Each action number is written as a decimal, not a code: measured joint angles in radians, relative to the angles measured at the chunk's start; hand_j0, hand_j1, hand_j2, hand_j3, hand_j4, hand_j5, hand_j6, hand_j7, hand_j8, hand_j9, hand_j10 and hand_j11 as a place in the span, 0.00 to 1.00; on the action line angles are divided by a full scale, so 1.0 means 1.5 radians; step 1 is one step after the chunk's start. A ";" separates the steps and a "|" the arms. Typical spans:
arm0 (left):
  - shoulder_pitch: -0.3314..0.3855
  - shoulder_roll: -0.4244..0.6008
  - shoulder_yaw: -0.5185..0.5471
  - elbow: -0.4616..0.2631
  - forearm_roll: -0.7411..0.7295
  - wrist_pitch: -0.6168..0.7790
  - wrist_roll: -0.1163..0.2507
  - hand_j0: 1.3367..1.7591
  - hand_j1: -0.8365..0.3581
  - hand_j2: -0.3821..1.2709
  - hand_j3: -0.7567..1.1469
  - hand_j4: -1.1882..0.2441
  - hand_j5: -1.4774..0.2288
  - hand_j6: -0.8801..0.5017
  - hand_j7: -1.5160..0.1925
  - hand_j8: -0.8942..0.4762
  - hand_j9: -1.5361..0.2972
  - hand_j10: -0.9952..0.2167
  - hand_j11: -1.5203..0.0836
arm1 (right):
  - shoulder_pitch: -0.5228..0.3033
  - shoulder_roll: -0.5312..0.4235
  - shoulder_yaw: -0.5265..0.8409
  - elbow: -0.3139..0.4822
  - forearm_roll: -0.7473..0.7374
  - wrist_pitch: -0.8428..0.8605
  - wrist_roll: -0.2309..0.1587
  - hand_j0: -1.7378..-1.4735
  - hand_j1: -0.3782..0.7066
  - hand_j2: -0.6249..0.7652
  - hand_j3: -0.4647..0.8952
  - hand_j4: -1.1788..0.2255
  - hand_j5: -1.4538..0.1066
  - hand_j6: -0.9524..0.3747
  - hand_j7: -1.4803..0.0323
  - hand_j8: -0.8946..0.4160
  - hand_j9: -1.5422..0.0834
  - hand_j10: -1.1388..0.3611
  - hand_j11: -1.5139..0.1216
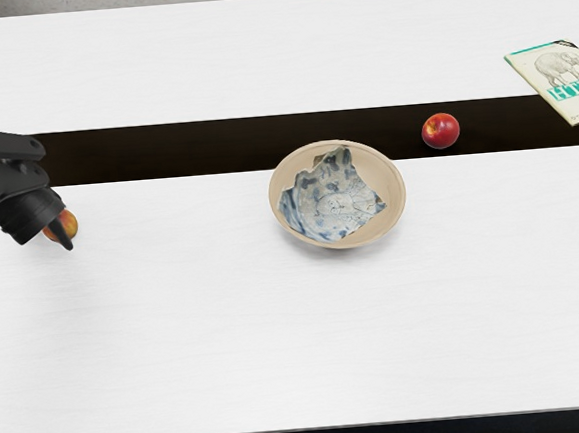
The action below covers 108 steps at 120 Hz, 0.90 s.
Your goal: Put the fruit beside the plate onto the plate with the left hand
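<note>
Plate (pixel 391 173): beige rim, centre mottled blue-grey on white. Table (pixel 278 328): white, with a dark brown band (pixel 194 149) behind the plate. Right of the plate: red apple (pixel 440 130); white book (pixel 560 80) with teal lettering. Left of it: orange-red fruit (pixel 67 225), black left hand (pixel 17 198).

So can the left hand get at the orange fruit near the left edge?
Probably yes: the left hand sits right over the orange fruit, partly hiding it, with nothing between them.

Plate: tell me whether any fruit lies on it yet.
No, the plate holds no fruit: the red apple sits apart to its right, another fruit by the left robot hand.
</note>
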 joint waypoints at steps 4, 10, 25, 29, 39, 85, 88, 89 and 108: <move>0.000 0.000 0.000 0.000 0.000 0.000 0.000 0.76 0.63 0.28 0.40 0.58 0.59 0.38 0.61 0.39 0.58 0.53 0.66 | 0.000 0.000 0.000 0.000 0.000 0.000 0.000 0.30 0.05 0.45 0.34 0.82 0.91 0.70 0.96 0.67 0.93 0.74 0.91; 0.000 0.000 0.000 0.000 0.000 0.000 0.000 0.76 0.63 0.28 0.40 0.58 0.59 0.37 0.61 0.39 0.58 0.52 0.65 | 0.000 0.000 0.000 0.000 0.000 0.000 0.000 0.30 0.05 0.45 0.34 0.82 0.91 0.70 0.96 0.67 0.93 0.74 0.91; 0.000 0.000 0.000 0.000 0.000 0.000 0.000 0.76 0.62 0.28 0.40 0.57 0.58 0.36 0.60 0.38 0.57 0.51 0.64 | 0.000 0.000 0.000 0.000 0.000 0.000 0.000 0.30 0.05 0.45 0.34 0.82 0.91 0.70 0.96 0.67 0.93 0.74 0.91; 0.000 0.000 0.000 0.000 0.000 0.000 0.000 0.76 0.61 0.28 0.40 0.56 0.58 0.36 0.60 0.37 0.57 0.51 0.64 | 0.000 0.000 0.000 0.000 0.000 0.000 0.000 0.30 0.05 0.45 0.34 0.82 0.91 0.70 0.96 0.67 0.93 0.74 0.91; 0.000 0.000 0.000 0.000 0.000 -0.001 0.000 0.76 0.60 0.28 0.40 0.55 0.57 0.35 0.59 0.36 0.56 0.50 0.63 | 0.000 0.000 0.000 0.000 0.000 0.000 0.000 0.30 0.05 0.45 0.34 0.82 0.91 0.70 0.96 0.67 0.93 0.74 0.91; 0.005 0.000 0.000 -0.004 0.000 0.000 0.000 0.76 0.58 0.28 0.40 0.54 0.55 0.34 0.57 0.35 0.54 0.48 0.61 | 0.000 0.000 0.000 0.000 0.000 0.000 0.000 0.30 0.05 0.45 0.34 0.82 0.91 0.70 0.96 0.67 0.93 0.74 0.91; 0.005 0.000 0.000 -0.004 0.000 0.000 0.000 0.76 0.57 0.28 0.40 0.54 0.55 0.34 0.57 0.35 0.54 0.48 0.61 | 0.000 0.000 0.000 0.000 0.000 0.000 0.000 0.30 0.05 0.45 0.34 0.82 0.91 0.70 0.96 0.67 0.93 0.74 0.91; 0.004 0.000 0.000 -0.004 0.000 0.000 0.000 0.76 0.57 0.28 0.40 0.54 0.55 0.34 0.57 0.35 0.54 0.48 0.61 | 0.000 0.000 0.000 0.000 0.000 0.000 0.000 0.30 0.05 0.45 0.34 0.82 0.91 0.70 0.96 0.67 0.93 0.74 0.91; 0.004 0.000 0.000 -0.004 -0.009 -0.006 0.000 0.76 0.44 0.34 0.40 0.42 0.43 0.30 0.45 0.24 0.43 0.34 0.48 | 0.000 0.000 0.000 0.000 0.000 0.000 0.000 0.30 0.05 0.45 0.34 0.82 0.91 0.70 0.96 0.67 0.93 0.74 0.91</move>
